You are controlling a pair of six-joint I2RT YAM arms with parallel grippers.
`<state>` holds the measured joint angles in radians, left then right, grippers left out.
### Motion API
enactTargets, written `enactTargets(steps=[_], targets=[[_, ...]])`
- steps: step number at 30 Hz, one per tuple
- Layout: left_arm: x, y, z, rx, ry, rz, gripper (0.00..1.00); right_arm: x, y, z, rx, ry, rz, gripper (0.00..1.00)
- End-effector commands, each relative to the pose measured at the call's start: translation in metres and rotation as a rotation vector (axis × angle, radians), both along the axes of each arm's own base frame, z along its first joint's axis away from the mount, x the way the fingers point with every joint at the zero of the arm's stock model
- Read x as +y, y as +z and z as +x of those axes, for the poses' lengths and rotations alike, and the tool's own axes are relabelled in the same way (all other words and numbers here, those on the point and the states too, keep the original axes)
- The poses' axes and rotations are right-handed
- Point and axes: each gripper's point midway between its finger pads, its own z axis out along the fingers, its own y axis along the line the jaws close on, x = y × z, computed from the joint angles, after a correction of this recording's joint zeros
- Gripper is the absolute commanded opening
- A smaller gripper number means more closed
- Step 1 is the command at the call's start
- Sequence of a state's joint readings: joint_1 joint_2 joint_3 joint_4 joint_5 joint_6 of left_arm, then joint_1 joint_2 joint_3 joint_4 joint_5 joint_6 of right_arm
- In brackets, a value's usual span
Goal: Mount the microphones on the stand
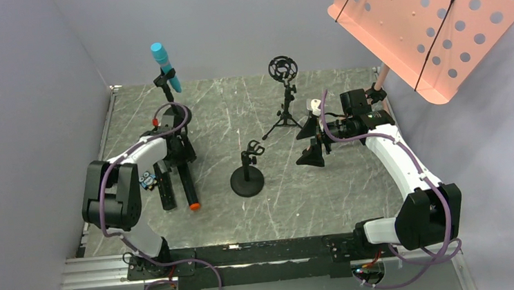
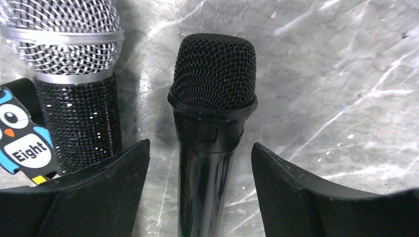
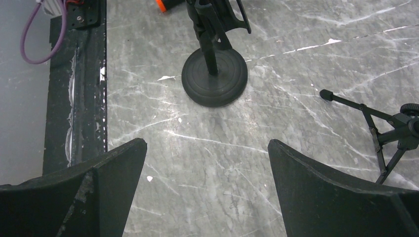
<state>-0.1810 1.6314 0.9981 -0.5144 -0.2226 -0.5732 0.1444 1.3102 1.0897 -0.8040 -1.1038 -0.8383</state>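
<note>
The turquoise microphone (image 1: pixel 164 67) sits clipped in a stand at the back left. The black mic with the orange end cap (image 1: pixel 187 187) lies on the table beside the black mic with the silver-grey mesh head (image 2: pixel 63 38). My left gripper (image 1: pixel 173 150) is open and low over them. In the left wrist view its fingers (image 2: pixel 123 168) straddle the orange-capped mic's shiny body (image 2: pixel 206 163) just below its black mesh head, without touching it. My right gripper (image 1: pixel 312 144) is open and empty above the table. Its view shows the round-base clip stand (image 3: pixel 214 76) ahead.
A tripod stand with an empty ring mount (image 1: pixel 281 70) stands at the back centre. The round-base stand (image 1: pixel 247 178) is mid-table. A large orange perforated music desk (image 1: pixel 431 20) overhangs the right rear. An owl tag reading "Eight" (image 2: pixel 22 143) hangs by the silver-headed mic.
</note>
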Motion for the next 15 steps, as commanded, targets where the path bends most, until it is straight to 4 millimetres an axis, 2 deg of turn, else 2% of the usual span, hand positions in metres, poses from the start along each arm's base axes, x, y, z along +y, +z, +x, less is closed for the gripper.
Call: enactTargets(steps=[1,15], targets=[[-0.006,0.002,0.012,-0.01,-0.006,-0.009,0.79,-0.001,0.006,0.006,-0.063,0.01,0.005,1.0],[-0.011,-0.009,0.017,0.026,-0.05,0.009,0.76,-0.001,0.007,0.005,-0.066,0.013,0.004,1.0]])
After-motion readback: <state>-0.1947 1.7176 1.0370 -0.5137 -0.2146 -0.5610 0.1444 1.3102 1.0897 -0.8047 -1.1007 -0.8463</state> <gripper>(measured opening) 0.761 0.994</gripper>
